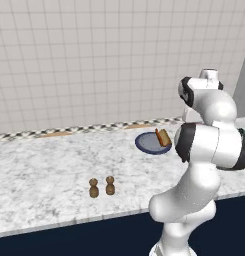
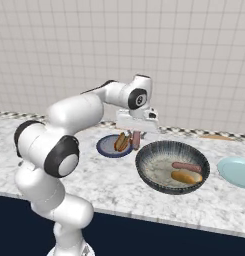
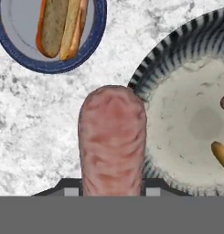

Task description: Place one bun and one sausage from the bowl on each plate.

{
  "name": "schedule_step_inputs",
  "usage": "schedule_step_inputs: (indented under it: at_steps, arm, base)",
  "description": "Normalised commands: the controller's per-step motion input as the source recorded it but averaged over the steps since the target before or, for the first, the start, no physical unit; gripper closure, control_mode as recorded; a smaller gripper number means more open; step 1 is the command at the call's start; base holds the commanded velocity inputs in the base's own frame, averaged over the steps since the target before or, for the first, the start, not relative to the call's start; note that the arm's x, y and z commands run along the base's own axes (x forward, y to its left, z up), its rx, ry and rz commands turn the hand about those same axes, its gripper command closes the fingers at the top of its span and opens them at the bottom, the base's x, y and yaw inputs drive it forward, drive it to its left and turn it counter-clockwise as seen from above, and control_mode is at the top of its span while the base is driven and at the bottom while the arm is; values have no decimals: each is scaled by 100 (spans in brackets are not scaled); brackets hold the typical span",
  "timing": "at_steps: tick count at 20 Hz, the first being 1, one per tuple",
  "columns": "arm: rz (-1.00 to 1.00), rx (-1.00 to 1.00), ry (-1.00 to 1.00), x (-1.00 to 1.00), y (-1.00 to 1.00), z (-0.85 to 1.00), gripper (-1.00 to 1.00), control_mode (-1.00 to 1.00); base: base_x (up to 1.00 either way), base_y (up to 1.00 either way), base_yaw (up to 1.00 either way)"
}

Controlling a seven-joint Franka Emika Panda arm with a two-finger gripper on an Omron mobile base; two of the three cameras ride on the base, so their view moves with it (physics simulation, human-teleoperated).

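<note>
Nearest, the gripper hangs above the counter, jaws partly closed on a pink sausage that lies roughly level between the bowl and the navy plate; in the bowl lie a second sausage and a bun; the navy plate carries a bun; the pale blue plate sits to the right of the bowl; two small brown shakers stand near the counter's front edge.

arm: glossy white rounded segments | joints: dark bands | wrist: round black cap, white ring
</note>
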Motion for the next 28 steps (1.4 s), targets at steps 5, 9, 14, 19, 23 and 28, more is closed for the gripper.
schedule_step_inputs:
  at_steps: [5,9,14,19,23,28]
  arm:
    - [-13,-1,11,8,91,7,100,-100]
    - [-14,0,7,36,76,0,100,-100]
    - [-9,0,15,32,81,-25,100,-100]
    - [-3,0,9,48,72,-54,100,-100]
    - [0,0,1,90,18,-44,100,-100]
    - [-1,0,0,73,-12,-48,100,-100]
  base:
    - [0,0,0]
    - [0,0,0]
    - [0,0,0]
    - [0,0,0]
    - [0,0,0]
    - [0,0,0]
